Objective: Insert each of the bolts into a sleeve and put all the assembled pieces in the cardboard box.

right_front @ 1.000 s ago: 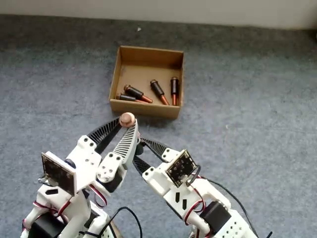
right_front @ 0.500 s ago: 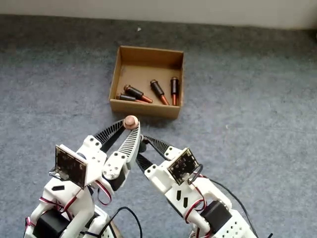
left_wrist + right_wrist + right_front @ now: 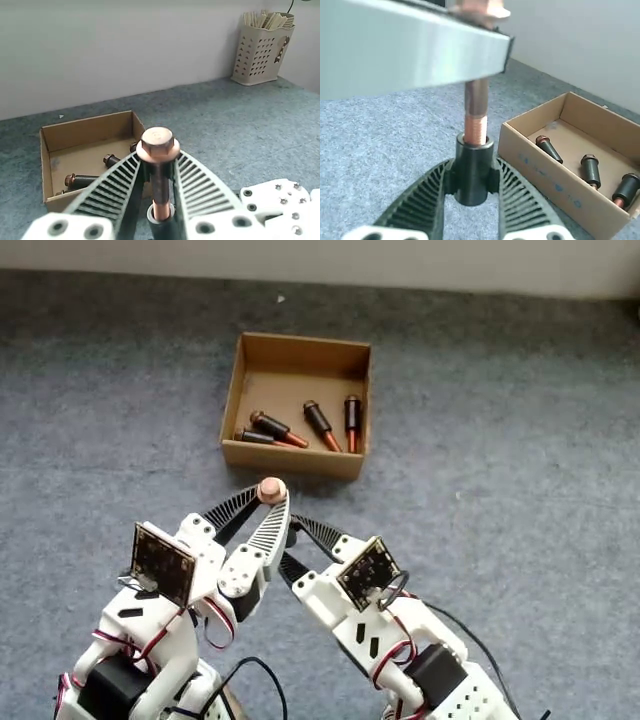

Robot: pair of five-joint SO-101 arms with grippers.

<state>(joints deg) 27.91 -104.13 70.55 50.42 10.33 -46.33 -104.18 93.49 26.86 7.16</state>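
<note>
Left hand [image 3: 158,167] grips one bolt [image 3: 158,142]; box [image 3: 290,458] holds four assemblies [image 3: 322,425].

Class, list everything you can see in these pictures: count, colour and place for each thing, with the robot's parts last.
cardboard box: one, brown, on the carpet
assembled pieces: four, black and copper, lying in the box
sleeve: one, black, upright before the box
bolt: one, copper, upright, tip in the sleeve
basket: one, beige, by the wall
carpet: grey, under everything
left gripper: white, clamps the bolt
right gripper: white, clamps the sleeve
</note>
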